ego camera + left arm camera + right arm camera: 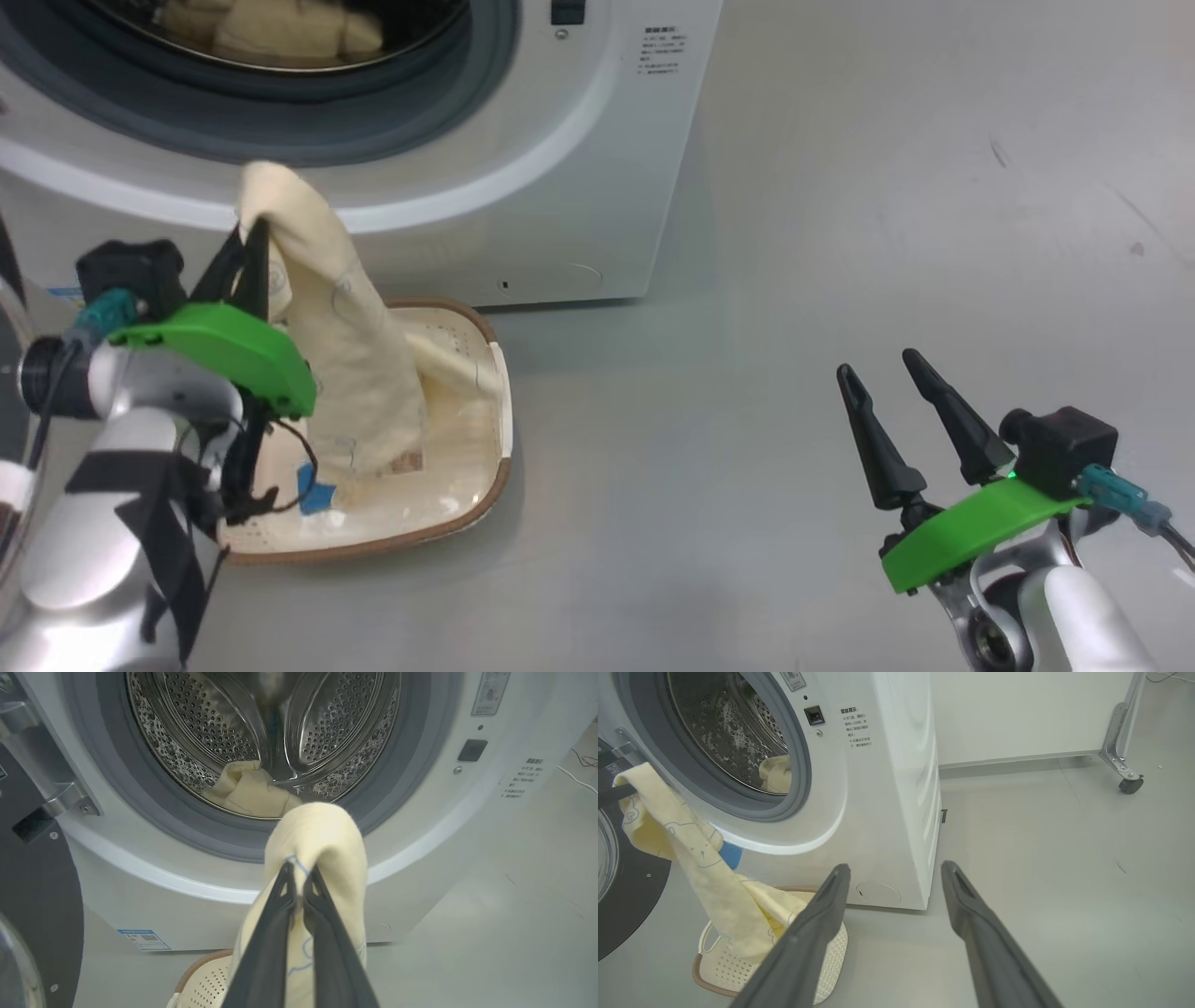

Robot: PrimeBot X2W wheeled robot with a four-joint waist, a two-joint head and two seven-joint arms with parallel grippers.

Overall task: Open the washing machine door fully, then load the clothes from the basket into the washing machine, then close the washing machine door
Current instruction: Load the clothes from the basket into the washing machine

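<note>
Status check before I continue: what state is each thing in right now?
Door: swung open.
Machine: drum exposed.
Drum garment: lying inside the drum.
Held garment: lifted, lower end in the basket.
Basket: upright on the floor.
Left gripper: shut on the held garment.
Right gripper: open, empty.
</note>
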